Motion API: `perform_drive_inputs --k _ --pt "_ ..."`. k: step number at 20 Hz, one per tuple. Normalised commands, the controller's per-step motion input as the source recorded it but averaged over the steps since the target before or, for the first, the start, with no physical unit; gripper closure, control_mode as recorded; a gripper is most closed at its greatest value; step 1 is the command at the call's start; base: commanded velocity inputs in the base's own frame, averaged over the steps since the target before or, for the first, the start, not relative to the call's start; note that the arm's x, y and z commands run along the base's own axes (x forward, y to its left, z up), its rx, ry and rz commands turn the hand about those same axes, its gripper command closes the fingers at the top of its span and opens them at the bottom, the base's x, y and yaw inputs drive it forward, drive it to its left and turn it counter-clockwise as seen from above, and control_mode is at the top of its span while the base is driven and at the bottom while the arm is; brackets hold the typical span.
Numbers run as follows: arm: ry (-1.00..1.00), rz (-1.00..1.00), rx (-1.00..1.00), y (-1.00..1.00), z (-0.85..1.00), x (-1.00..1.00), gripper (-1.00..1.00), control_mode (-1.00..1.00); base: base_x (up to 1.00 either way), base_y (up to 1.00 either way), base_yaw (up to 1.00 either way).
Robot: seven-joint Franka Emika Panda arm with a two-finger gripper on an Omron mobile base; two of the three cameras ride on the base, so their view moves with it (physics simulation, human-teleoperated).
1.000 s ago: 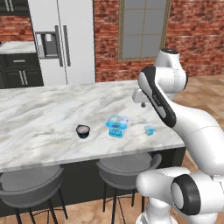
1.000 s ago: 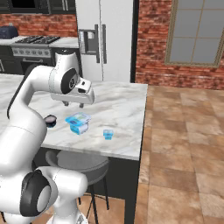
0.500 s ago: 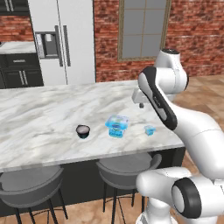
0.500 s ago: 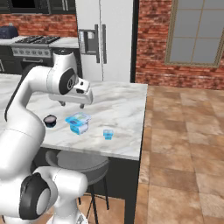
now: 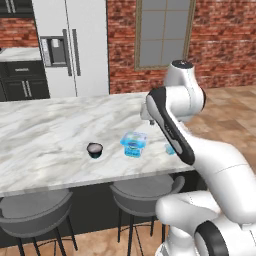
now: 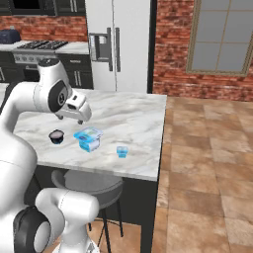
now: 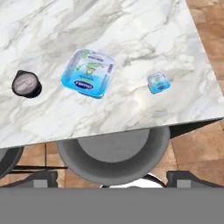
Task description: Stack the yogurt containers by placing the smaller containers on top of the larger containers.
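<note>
The fingers are spread wide and hold nothing, so no stacking has begun: the big tub (image 7: pixel 89 72), dark cup (image 7: pixel 26 83) and tiny tub (image 7: pixel 157 82) all sit apart on the bench (image 7: pixel 131 35).

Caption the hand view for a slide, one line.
Looking down on the marble counter: dark cup, large blue tub and tiny blue tub, none stacked.

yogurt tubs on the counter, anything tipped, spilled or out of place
Nothing stands out. The big tub, the tiny tub and the dark cup all sit upright and apart on the marble counter, with no spill visible. None is stacked yet.
</note>
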Motion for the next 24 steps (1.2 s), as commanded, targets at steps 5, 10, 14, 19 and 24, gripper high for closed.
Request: perform_drive_inputs --k 5,10,14,19,24 --pt "-0.01 -0.21 0.0 0.33 0.0 -0.13 -1.0 -1.0 0.0 0.0 0.0" --pt "0.0 -0.2 -0.06 0.43 0.0 -0.07 -1.0 -1.0 0.0 0.0 0.0" --pt "0.0 -0.18 0.0 0.26 0.0 -0.04 -1.0 -1.0 0.0 0.0 0.0" --pt "0.0 -0.24 0.02 0.13 -0.09 -0.13 -1.0 -1.0 0.0 0.0 0.0" --pt "-0.03 -0.25 0.17 0.14 -0.15 -0.24 -1.0 -1.0 0.0 0.0 0.0"
